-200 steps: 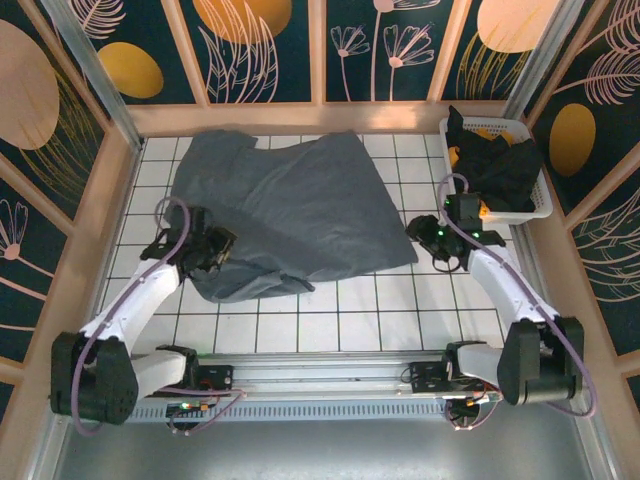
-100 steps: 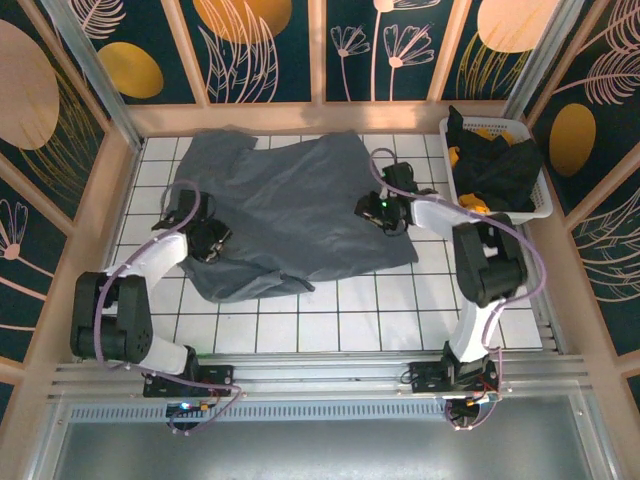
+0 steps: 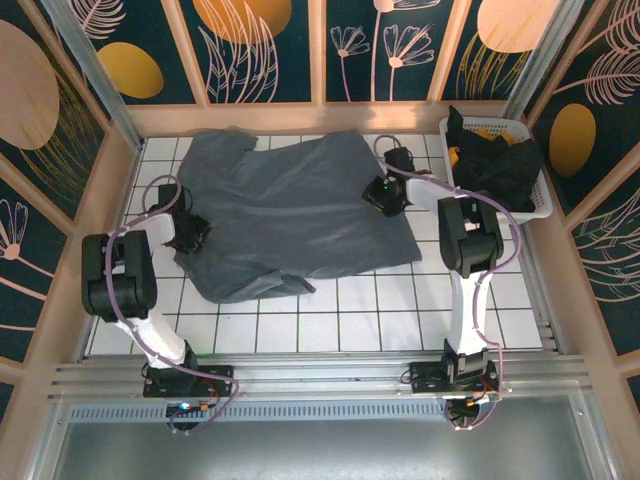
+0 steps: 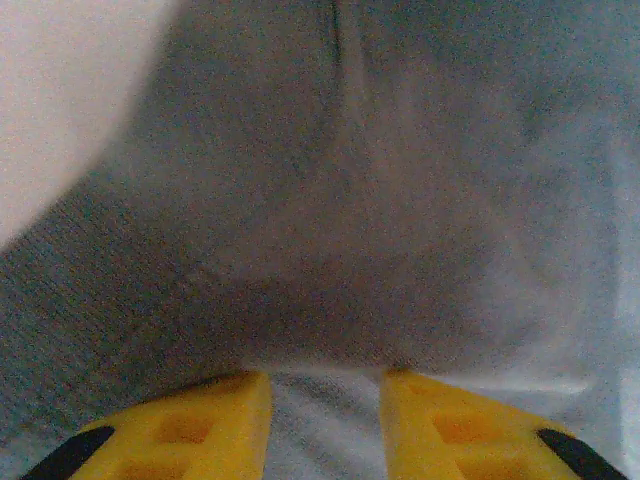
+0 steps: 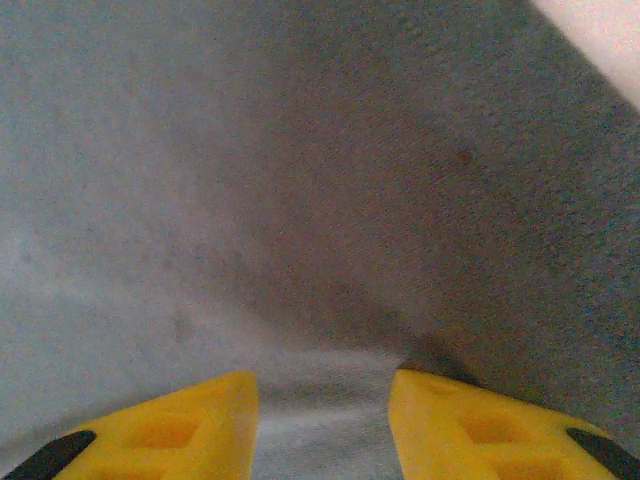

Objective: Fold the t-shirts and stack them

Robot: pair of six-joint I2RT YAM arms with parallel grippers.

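Top external view: large grey-blue t-shirt lies spread, rumpled, directly left of the white basket. Black t-shirt and orange-yellow t-shirt sit inside the basket, heaped and unfolded.

Right gripper is down on the grey-blue shirt's edge nearest the basket, just beside the basket's left wall. Left gripper is on the shirt's opposite edge, well apart from the basket.

Left wrist view: yellow fingers parted, with cloth running into the gap and a ridge of it at the tips. Right wrist view: fingers also parted over cloth. Both look released, nothing pinched yet.

Step, as I judge it: placing the grey-blue shirt for its first fold, with the grippers at its two side edges. Next move calls for the right gripper to open wider, and for the shirt to be shifted right across the table, still spread. A slack or uneven pull would bunch the cloth.
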